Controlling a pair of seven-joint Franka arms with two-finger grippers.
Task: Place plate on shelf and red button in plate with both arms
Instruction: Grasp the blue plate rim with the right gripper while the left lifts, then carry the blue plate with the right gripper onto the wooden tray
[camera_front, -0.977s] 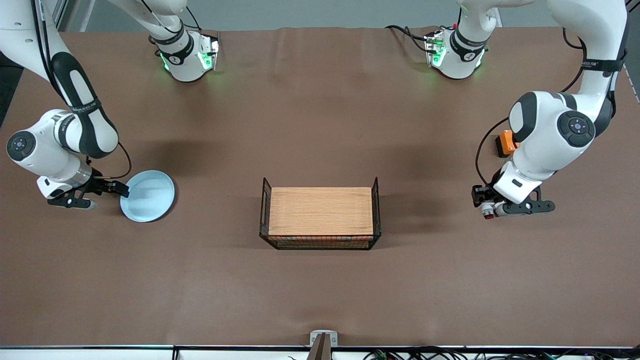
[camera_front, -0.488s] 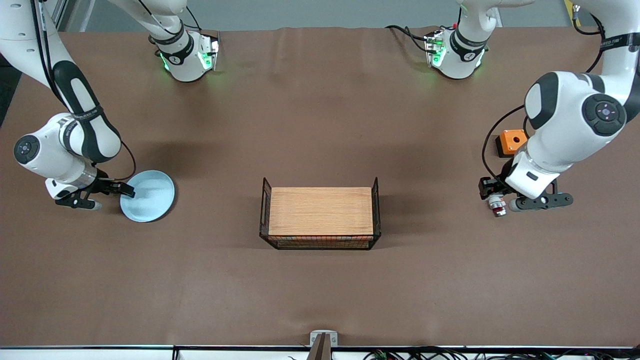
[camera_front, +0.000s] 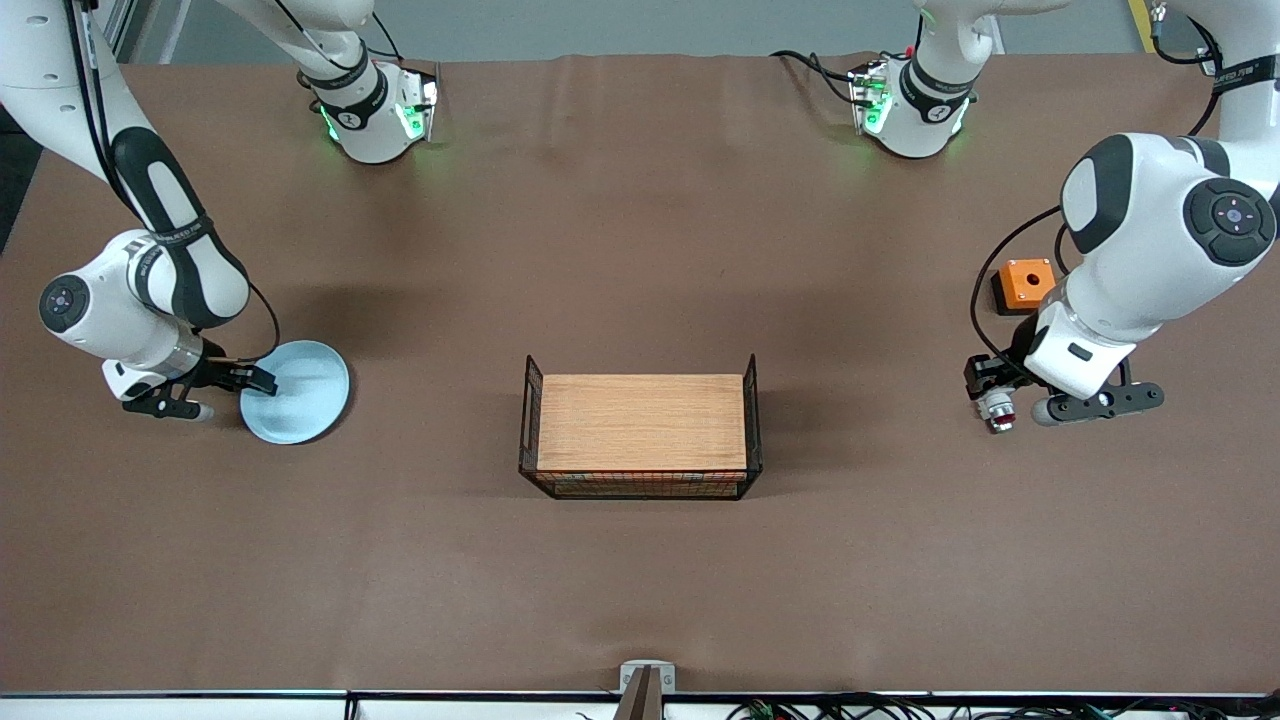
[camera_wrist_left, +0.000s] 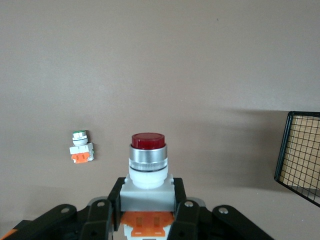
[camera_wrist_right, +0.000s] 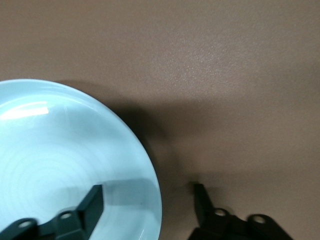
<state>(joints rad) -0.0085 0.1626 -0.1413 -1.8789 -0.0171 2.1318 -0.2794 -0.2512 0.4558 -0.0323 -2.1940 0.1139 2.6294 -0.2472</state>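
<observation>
The pale blue plate (camera_front: 300, 392) lies on the table toward the right arm's end and also shows in the right wrist view (camera_wrist_right: 60, 155). My right gripper (camera_front: 228, 392) is open and low at the plate, its jaws straddling the rim (camera_wrist_right: 148, 200): one finger (camera_wrist_right: 90, 202) is over the plate, the other (camera_wrist_right: 202, 200) is outside it. My left gripper (camera_front: 1000, 395) is shut on the red button (camera_front: 997, 410), holding it by its white-grey body with the red cap (camera_wrist_left: 148, 140) pointing away from the hand, above the table (camera_wrist_left: 147, 200).
A black wire basket (camera_front: 640, 485) holding a wooden block stands mid-table; its corner shows in the left wrist view (camera_wrist_left: 300, 155). An orange square box (camera_front: 1022, 283) sits by the left arm. A small white-and-orange part with a green cap (camera_wrist_left: 80, 148) lies on the table.
My left gripper has lifted the red button higher above the table. My right gripper has slid farther onto the plate's rim.
</observation>
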